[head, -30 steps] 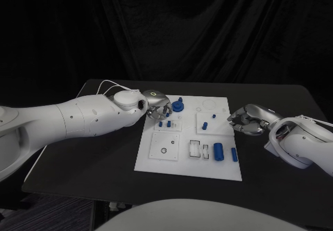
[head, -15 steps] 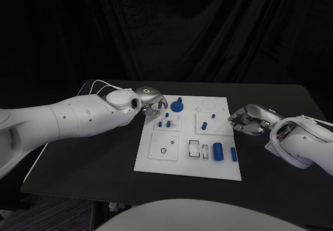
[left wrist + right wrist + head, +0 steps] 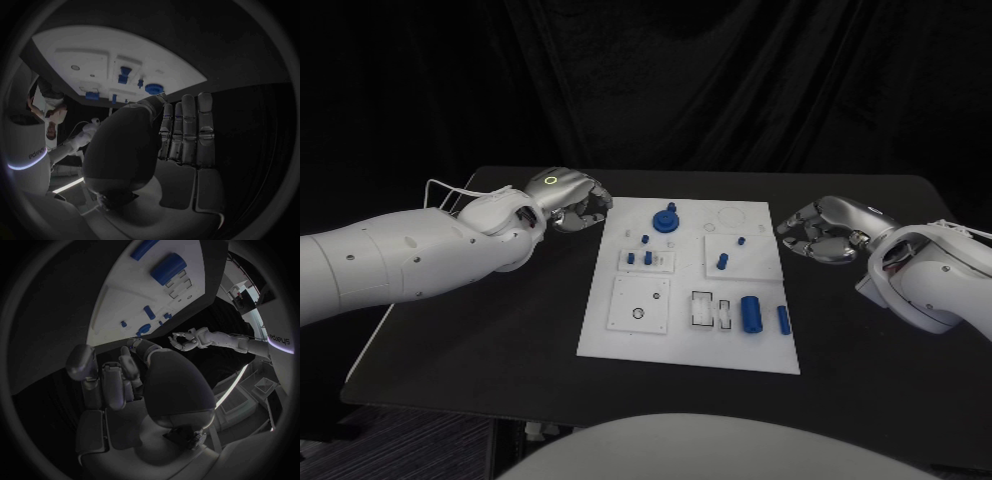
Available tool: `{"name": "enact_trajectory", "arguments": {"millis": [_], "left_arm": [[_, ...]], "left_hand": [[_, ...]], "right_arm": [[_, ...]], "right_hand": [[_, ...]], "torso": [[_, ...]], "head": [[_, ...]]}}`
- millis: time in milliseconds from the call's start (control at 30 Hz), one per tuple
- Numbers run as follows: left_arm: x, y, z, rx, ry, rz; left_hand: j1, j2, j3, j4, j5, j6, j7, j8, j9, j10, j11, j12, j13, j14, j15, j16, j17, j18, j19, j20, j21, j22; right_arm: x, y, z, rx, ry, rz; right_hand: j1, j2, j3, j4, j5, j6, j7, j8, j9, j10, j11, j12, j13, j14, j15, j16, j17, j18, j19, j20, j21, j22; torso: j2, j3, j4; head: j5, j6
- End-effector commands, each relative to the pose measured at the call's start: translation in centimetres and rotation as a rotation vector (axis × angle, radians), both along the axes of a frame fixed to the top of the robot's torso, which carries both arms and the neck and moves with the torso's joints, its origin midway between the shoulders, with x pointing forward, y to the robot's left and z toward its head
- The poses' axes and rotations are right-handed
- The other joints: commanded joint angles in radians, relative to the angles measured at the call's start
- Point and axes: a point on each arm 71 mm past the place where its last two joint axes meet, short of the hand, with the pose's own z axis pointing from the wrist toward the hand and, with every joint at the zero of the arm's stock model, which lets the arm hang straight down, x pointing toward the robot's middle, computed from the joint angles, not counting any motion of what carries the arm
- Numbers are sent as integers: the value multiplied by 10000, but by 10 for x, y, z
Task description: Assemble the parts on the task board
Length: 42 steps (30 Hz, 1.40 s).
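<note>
On the black table (image 3: 488, 340) I see my left silver hand (image 3: 577, 203) just off the left edge of the white flat task board (image 3: 635, 340), near its far corner. From my left wrist camera, the fingers (image 3: 187, 131) are bent and side by side, with the thumb curved across the palm. Nothing is in that hand and it touches no part. It floats above the table.

My right silver hand (image 3: 819, 231) is just off the board's right edge, apart from it. Its fingers (image 3: 112, 380) are curled in toward the palm. I see nothing held in it, but the curled fingers hide the inside of the palm.

The small blue parts are on the board. A round blue knob-shaped part (image 3: 666, 218) stands near the far edge, closest to my left hand. Little blue pegs (image 3: 643, 257) stand on a raised square behind the middle. A short blue peg (image 3: 724, 262) stands to their right. A fat blue cylinder (image 3: 753, 313) and a thin blue bar (image 3: 783, 320) lie near the front right. The pegs are too small for me to make out their shapes.
</note>
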Motion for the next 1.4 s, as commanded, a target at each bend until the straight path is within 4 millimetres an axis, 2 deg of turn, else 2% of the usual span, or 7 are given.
{"name": "enact_trajectory", "arguments": {"millis": [33,300,567,767,867,1100,1400], "left_arm": [[-5,3,15,-3161,-486,-109],[-10,5,18,-7707,1582,-816],[-24,-7,17,-10861,3132,-2003],[-41,-19,12,-11859,4209,-2730],[-45,-21,9,-12098,4577,-2941],[-50,-22,4,-12443,4961,-3016],[-53,-20,1,-13231,5178,-2668]], "left_hand": [[-424,116,-180,466,953,272,163,30,-27,-350,232,164,34,-708,346,-749,-349,12,-492,195,-559,-139],[46,723,-1011,581,1964,-76,852,-410,-549,-1106,845,9,-869,-3020,1561,-3670,-2385,-544,-3083,795,-2838,-1203],[-243,1604,-2075,1075,2740,-2584,1454,-438,-2007,-3375,879,-890,-2409,-6456,1366,-6422,-4818,-678,-7057,538,-4092,-4489],[-1896,2580,-3879,1122,2734,-5564,590,-654,-3218,-5724,43,-2311,-3479,-9427,741,-8697,-6101,-238,-9912,453,-4414,-10030],[-2350,3159,-4968,1133,2145,-6209,17,-713,-3583,-6727,-676,-3327,-3670,-9665,1096,-8844,-6167,-60,-10153,926,-4449,-10722],[-3213,4013,-6463,1120,-214,-6868,-417,-765,-3668,-7475,-1107,-4300,-3816,-9711,1029,-8858,-6181,115,-10192,979,-4461,-11133],[-3100,4101,-7000,1104,-523,-7258,-597,-791,-3696,-7723,-1100,-4339,-3849,-9711,821,-8858,-6181,129,-10230,786,-4490,-11476]], "right_arm": [[6,2,4,-152,49,115],[26,18,9,-845,363,834],[41,28,4,-2004,-544,1446],[43,28,-5,-2264,-940,1566],[42,30,-10,-2360,-1120,1662],[43,32,-20,-2227,-1588,1694],[44,30,-26,-2215,-1660,1630]], "right_hand": [[38,-115,138,-46,-77,66,50,1,-12,-1212,31,-1201,-1075,-76,72,-387,253,217,-332,15,-690,658],[420,-348,520,-355,-240,-691,181,-110,-148,-4390,158,-4287,-3673,-1780,187,-2764,-2241,669,-1933,99,-3664,-391],[544,-365,359,-540,-229,-298,207,210,73,-4775,344,-5229,-4716,-1523,309,-2300,-1957,567,-1570,191,-3123,-52],[334,-380,145,-376,-840,-148,257,323,203,-5081,504,-5917,-5475,-1274,474,-1863,-1698,462,-1212,342,-2585,220],[147,-426,-231,-151,-1549,-52,251,421,338,-5655,606,-6201,-5790,-1211,578,-1641,-1602,416,-1062,453,-2373,323],[-104,-497,-850,228,-2233,-156,190,411,449,-5856,613,-6031,-5979,-1052,604,-1192,-1290,329,-795,508,-1876,557],[146,-410,-1035,272,-1887,-467,183,255,450,-5962,656,-5865,-6142,-1240,646,-1209,-1504,344,-871,543,-1979,610]], "torso": [[5,-36,12],[18,-69,29],[69,-63,60],[67,-117,121],[64,-141,128],[49,-74,76],[52,-66,69]], "head": [[-23,-1],[-109,9],[-385,193],[-578,300],[-634,330],[-548,396],[-631,391]]}}
